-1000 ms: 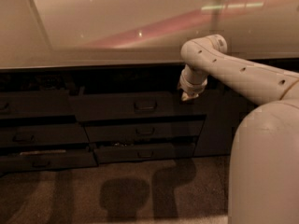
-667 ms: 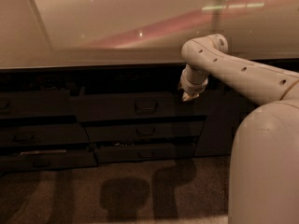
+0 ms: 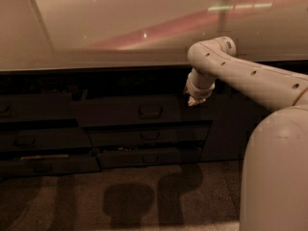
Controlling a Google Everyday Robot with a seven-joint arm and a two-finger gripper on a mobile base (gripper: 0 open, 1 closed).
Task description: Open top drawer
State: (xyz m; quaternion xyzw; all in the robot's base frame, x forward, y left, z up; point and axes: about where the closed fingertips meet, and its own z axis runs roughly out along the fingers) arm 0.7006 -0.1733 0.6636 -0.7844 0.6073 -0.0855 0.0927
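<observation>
Comparing with the frame a moment before, only the near part of the arm has shifted slightly right: the arm (image 3: 250, 76) reaches in from the right as then, and the gripper (image 3: 192, 100) hangs at the same spot, under the counter (image 3: 120, 28) edge, at the right end of the top drawer (image 3: 115, 113). Whether the gripper is clenched or released cannot be told. It sits right of the drawer's loop handle (image 3: 150, 111), apart from it. The top drawer heads the middle column, above two narrower drawer fronts (image 3: 150, 135). More dark drawers (image 3: 29, 141) lie to the left. A little of the bottom middle drawer's inside shows.
</observation>
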